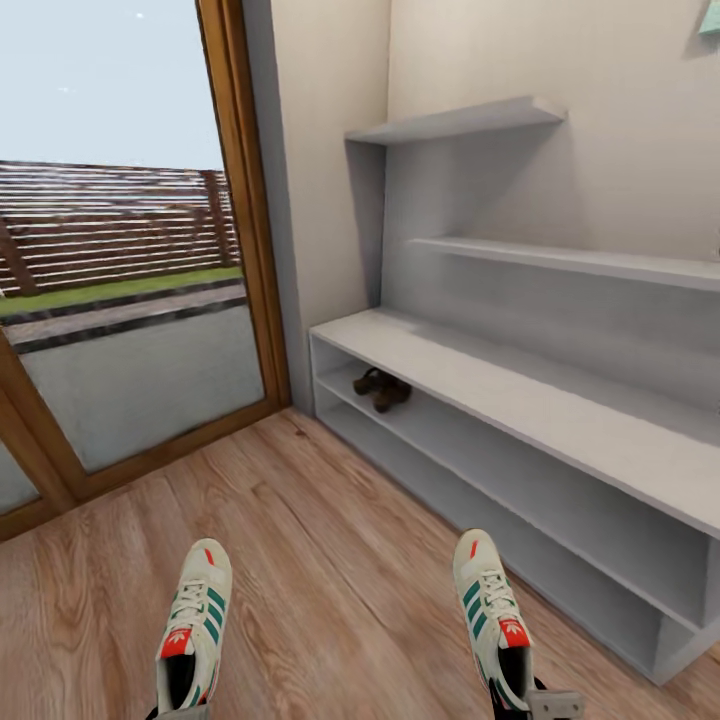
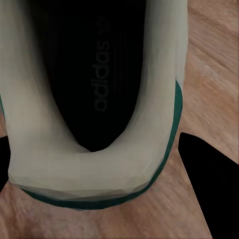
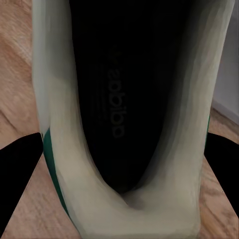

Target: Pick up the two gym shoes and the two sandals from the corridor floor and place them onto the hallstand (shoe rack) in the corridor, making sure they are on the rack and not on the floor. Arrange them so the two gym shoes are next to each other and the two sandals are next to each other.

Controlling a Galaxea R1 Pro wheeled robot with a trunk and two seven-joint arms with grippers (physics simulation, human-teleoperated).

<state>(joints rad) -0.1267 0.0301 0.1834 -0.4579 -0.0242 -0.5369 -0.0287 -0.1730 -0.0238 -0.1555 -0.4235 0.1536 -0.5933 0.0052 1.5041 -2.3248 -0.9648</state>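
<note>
Both gym shoes, left (image 1: 193,625) and right (image 1: 491,610), are held clear of the corridor floor (image 1: 330,560), short of the hallstand (image 1: 520,400). The left gripper (image 2: 94,189) and right gripper (image 3: 122,194) each clench a heel collar. Judged light, with soft, yielding uppers; the stiffer heel is the sound hold. The hallstand's upper open shelf row contains the two sandals (image 1: 381,388), side by side.

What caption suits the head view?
Each gripper holds one gym shoe, left and right, facing the hallstand, where sandals sit on a lower shelf.
</note>
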